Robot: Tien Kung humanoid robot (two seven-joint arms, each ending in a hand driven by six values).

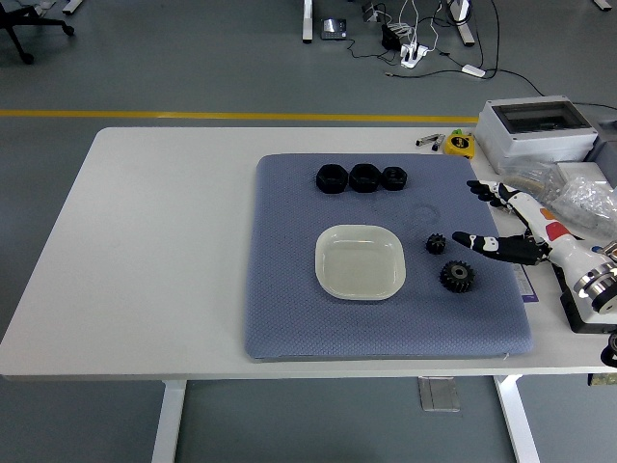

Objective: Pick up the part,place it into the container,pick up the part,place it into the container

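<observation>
A pale, square container (360,261) with rounded corners sits empty in the middle of a blue-grey mat (289,289). Two black gear parts lie to its right: a small one (436,244) and a larger one (457,276) nearer the front. Three black nut-like parts (362,178) stand in a row at the mat's back. My right hand (492,217) reaches in from the right, fingers spread and holding nothing, hovering just right of the small gear. The left arm does not show.
A grey electrical box (536,128) stands at the table's back right, with clear plastic bags (578,198) and a yellow tape measure (461,144) near it. The white table (154,251) stretches left of the mat.
</observation>
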